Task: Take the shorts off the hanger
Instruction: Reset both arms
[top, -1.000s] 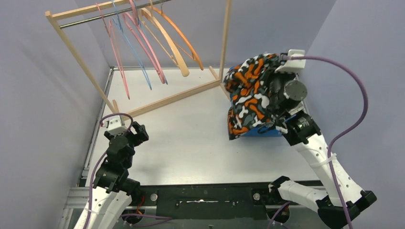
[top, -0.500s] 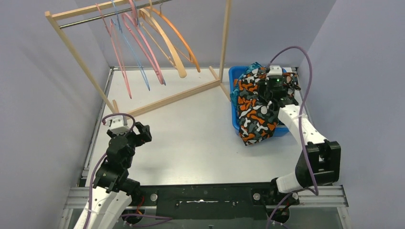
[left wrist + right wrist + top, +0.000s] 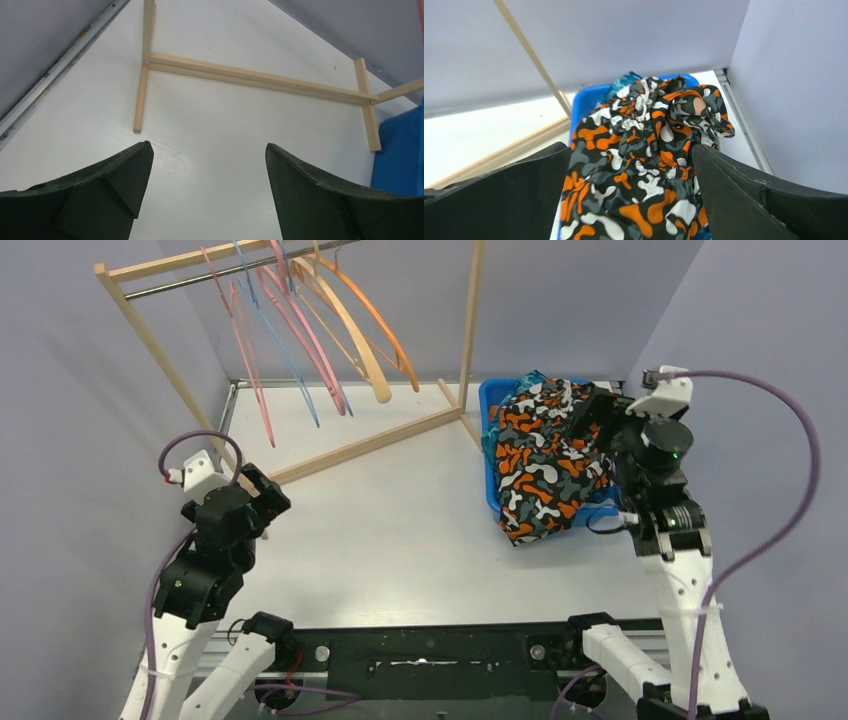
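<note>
While right pincer [image 3: 631, 152] gapes | camouflage shorts [image 3: 644, 170] just ahead, over bin [image 3: 583, 106]

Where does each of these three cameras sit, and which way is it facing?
Top external: above and behind the arms, looking down at the table, wooden rack and blue bin; left arm and right arm show.
Left wrist: faces the rack's base across the table; open left gripper frames it.
Right wrist: faces down at the camouflage shorts in the bin; open right gripper shows.
Shared: all three show the bin.
</note>
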